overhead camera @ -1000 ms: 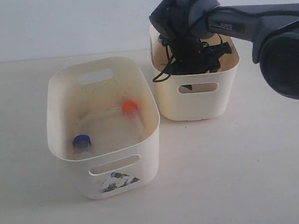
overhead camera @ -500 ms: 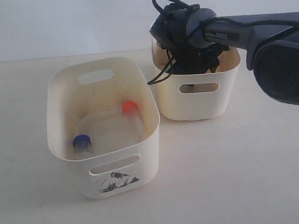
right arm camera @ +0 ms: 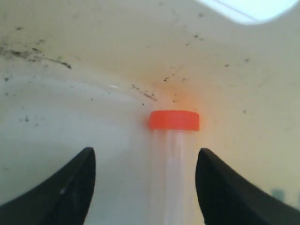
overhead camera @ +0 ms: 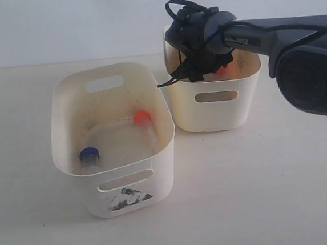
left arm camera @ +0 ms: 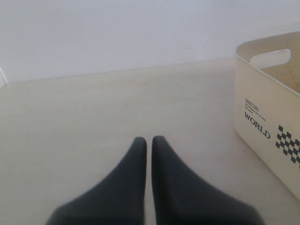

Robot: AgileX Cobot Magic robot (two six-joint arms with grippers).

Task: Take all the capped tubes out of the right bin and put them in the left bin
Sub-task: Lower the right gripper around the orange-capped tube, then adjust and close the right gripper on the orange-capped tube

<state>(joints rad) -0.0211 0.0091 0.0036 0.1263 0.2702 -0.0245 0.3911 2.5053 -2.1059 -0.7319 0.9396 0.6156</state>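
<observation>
The right bin [overhead camera: 217, 109] holds a clear capped tube with an orange-red cap [right arm camera: 174, 120], whose cap also shows in the exterior view [overhead camera: 222, 70]. My right gripper [right arm camera: 145, 151] reaches down into this bin and stands open. The tube lies between its fingers, touching neither. Two more capped tubes lie in the left bin [overhead camera: 115, 178], one blue-capped [overhead camera: 89, 155] and one orange-red-capped [overhead camera: 142, 117]. My left gripper [left arm camera: 148, 139] is shut and empty, well above the table beside the left bin's printed wall [left arm camera: 262, 117].
The two bins stand close together, with a narrow gap between them. Dark specks dot the right bin's inner wall [right arm camera: 150, 93]. The right arm's thick dark link [overhead camera: 310, 69] hangs over the table to the right of the bins.
My right gripper has lifted and tilted back inside the right bin, uncovering the orange-red cap in the exterior view. Its fingers are as far apart as before. The tubes in the left bin have not moved.
</observation>
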